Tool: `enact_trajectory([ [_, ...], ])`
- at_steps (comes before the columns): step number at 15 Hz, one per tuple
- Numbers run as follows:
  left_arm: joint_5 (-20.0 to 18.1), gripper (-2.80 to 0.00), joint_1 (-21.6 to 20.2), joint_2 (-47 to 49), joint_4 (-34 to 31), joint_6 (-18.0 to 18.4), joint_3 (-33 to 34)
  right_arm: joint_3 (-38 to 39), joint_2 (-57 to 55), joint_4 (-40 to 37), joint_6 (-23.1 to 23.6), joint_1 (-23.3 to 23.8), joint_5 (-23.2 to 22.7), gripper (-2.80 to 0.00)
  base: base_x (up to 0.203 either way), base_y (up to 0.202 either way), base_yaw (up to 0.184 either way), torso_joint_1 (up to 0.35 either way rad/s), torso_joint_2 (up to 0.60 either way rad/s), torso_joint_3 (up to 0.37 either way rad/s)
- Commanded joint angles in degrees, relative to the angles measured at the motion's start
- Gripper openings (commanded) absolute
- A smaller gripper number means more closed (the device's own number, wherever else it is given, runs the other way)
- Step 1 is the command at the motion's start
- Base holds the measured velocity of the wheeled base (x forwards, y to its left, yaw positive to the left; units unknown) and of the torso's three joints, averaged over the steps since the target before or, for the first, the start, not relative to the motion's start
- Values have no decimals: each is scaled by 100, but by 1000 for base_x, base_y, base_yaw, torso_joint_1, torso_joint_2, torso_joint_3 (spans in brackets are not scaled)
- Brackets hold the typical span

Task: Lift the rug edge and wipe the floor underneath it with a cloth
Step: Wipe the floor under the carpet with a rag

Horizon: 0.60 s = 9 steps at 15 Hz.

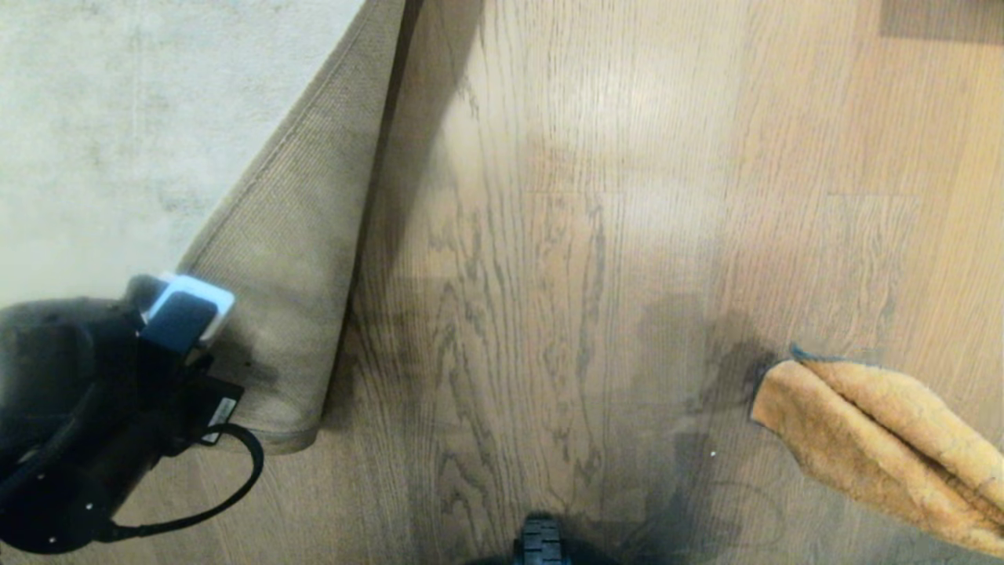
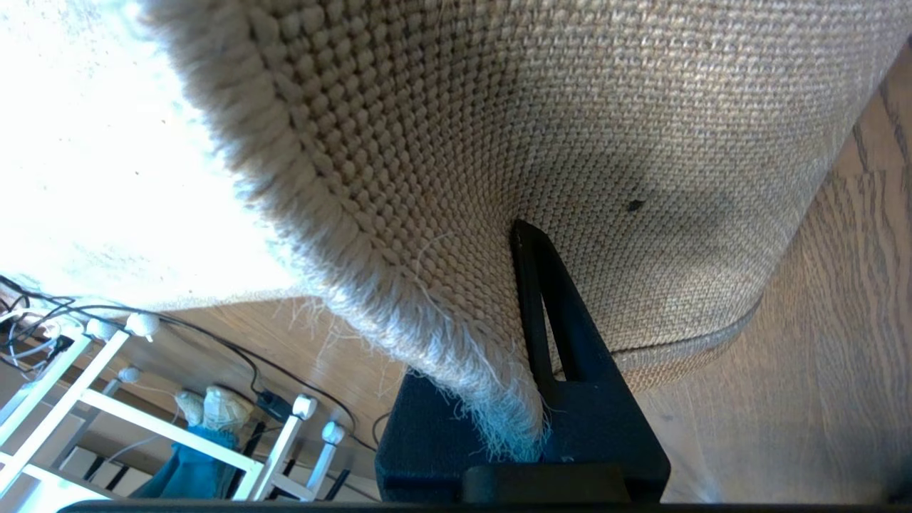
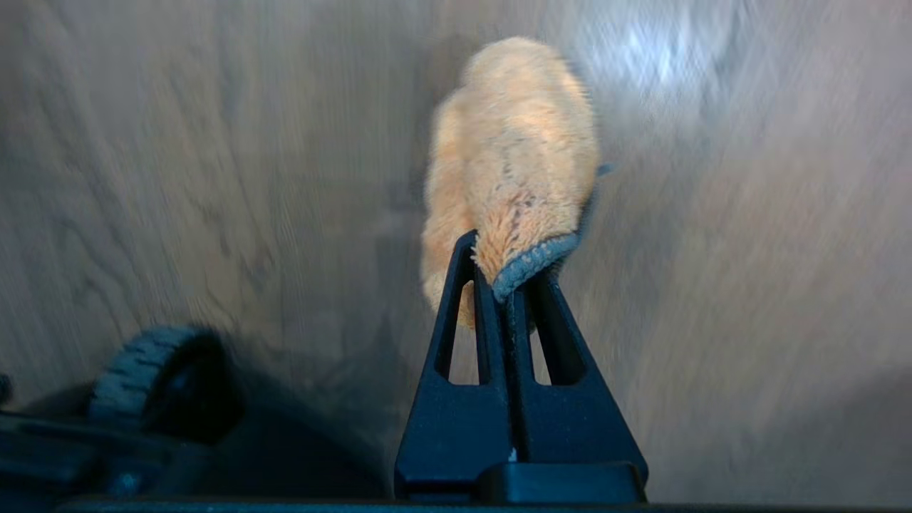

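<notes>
Because the boards underneath must be reached, the rug edge [image 1: 290, 259] is being held folded back, its tan backing upward, by the left gripper [image 2: 524, 335], whose fingers are clenched on it. The cloth [image 1: 878, 439] is being gripped by the closed right gripper [image 3: 507, 285] and is hanging over the floor [image 1: 549, 235], well apart from the rug, probably so that wiping can begin.

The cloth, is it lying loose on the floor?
No, the right gripper pinches the cloth by its trim, above the floor.
</notes>
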<state>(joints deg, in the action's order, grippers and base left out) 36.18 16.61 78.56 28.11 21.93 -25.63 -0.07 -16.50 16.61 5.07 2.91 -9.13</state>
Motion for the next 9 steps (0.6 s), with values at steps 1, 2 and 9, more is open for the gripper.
enact_trajectory([
  [1, 21, -280, 15, -41, 10, 13, 23, 7, 147, -246, 17, -1, 184, -280, 0, 0, 0, 0, 0, 0],
  [2, 21, -280, 15, -58, 10, 13, 23, 7, 147, -434, 28, -1, 280, -280, 0, 0, 0, 0, 0, 0],
  [9, 12, -280, 9, -104, 19, 13, 23, 7, 267, -1323, -148, -159, 449, -280, 0, 0, 0, 0, 0, 0],
])
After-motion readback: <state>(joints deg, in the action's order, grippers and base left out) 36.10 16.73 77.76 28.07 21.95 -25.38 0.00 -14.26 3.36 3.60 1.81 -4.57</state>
